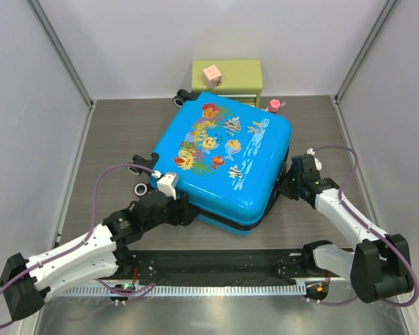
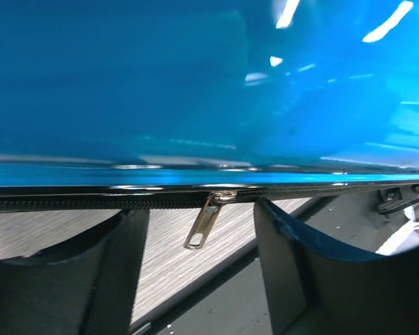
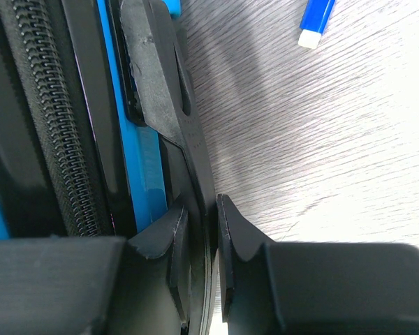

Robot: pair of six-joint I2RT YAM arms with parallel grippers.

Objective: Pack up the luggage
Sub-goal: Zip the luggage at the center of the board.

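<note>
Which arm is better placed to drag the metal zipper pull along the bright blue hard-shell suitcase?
Left. The left gripper, fingers open, straddles the hanging metal zipper pull on the bright blue hard-shell suitcase without touching it. The right gripper is pinched on a black plastic strip at the suitcase's side.

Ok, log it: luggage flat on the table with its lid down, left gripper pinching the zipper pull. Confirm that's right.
Not quite. The left wrist view shows the zipper pull hanging free between the open fingers of the left gripper, touching neither. The luggage does lie flat on the table, lid down.
</note>
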